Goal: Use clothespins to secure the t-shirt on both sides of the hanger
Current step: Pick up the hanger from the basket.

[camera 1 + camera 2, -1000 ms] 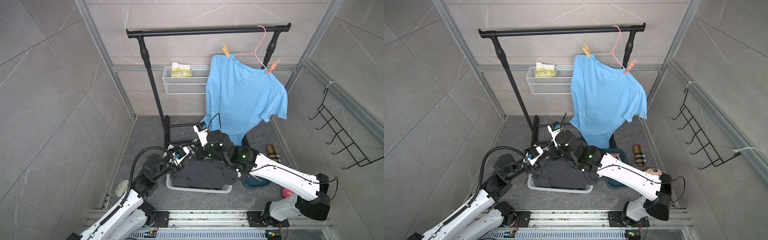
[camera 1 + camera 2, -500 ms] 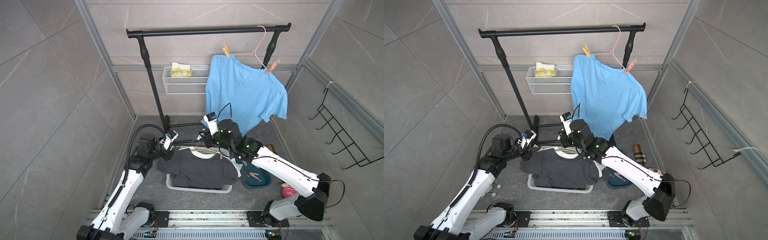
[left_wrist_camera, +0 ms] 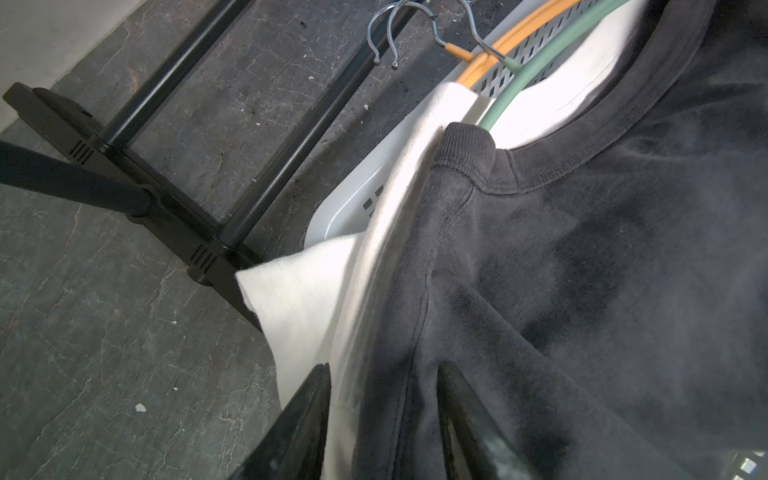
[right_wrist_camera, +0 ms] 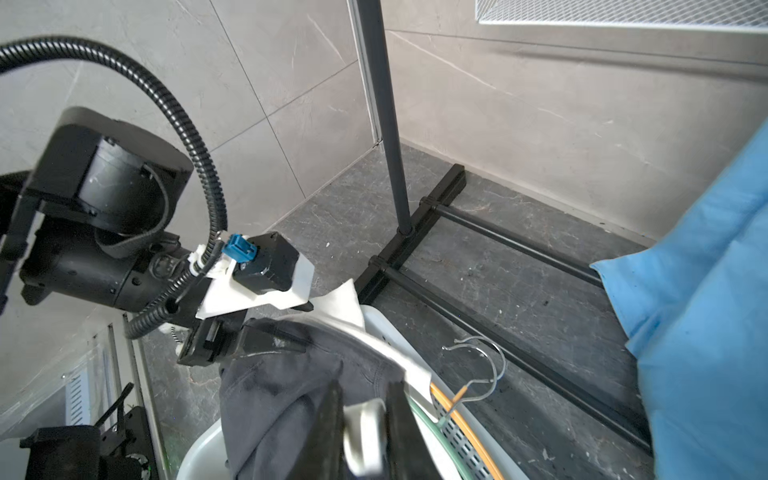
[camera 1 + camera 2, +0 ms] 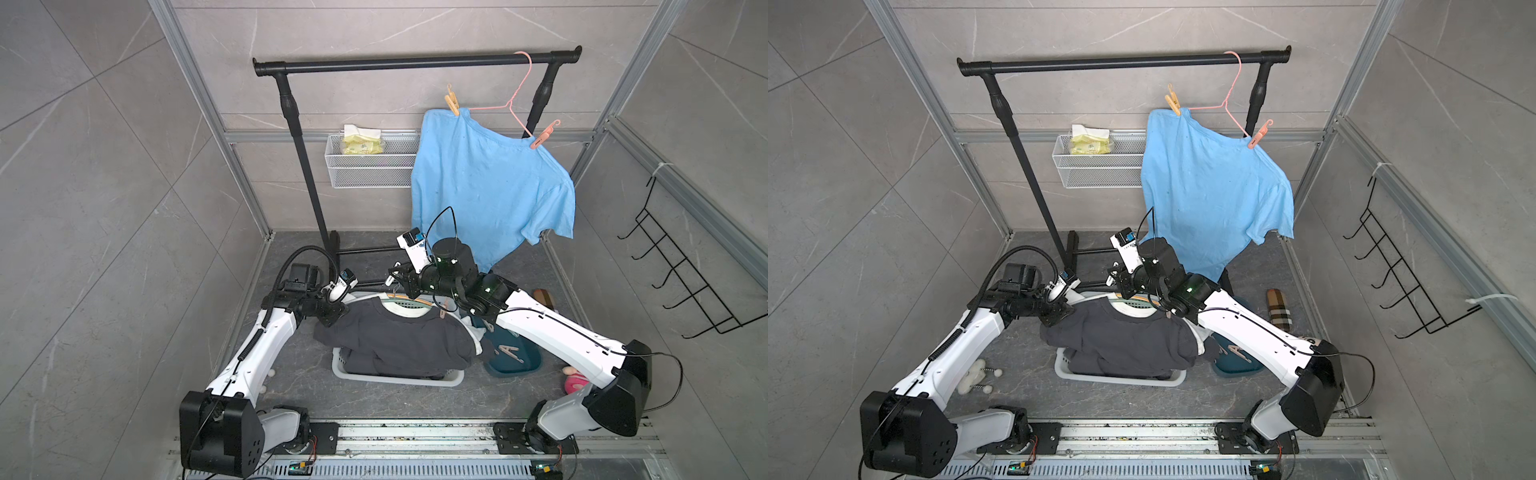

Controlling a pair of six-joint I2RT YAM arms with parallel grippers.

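Hanging on a pink hanger (image 5: 516,97) at upper right of both top views, a blue t-shirt (image 5: 490,187) is pinned at both shoulders: tan wooden clothespin (image 5: 452,100) on the left-of-frame shoulder, pink clothespin (image 5: 540,139) on the right-of-frame one. The pink hanger hooks over the black rail (image 5: 415,64) of the garment rack. More clothespins (image 5: 512,353), pale ones, lie loose in a teal bin (image 5: 525,365) lower right of ctr, partly under the right arm.

Lower ctr: white laundry basket (image 5: 395,379) w/ a dark grey t-shirt (image 5: 399,338) draped over it and a white t-shirt (image 3: 307,291) beneath that. An orange hanger (image 3: 490,58) and a green hanger (image 3: 536,79) lie along the basket's far rim; the green hanger runs in under the dark grey t-shirt's collar.

The left gripper (image 3: 384,368) sits at the dark grey t-shirt's left-of-frame shoulder, jaws apart, w/ the shoulder seam and a strip of white cloth btw the fingers (image 3: 309,419). The right gripper (image 4: 365,384) is in the air above and behind the collar, jaws nearly together w/ a pale blurred bit filling the gap; can't tell what it is or whether it's pinched.
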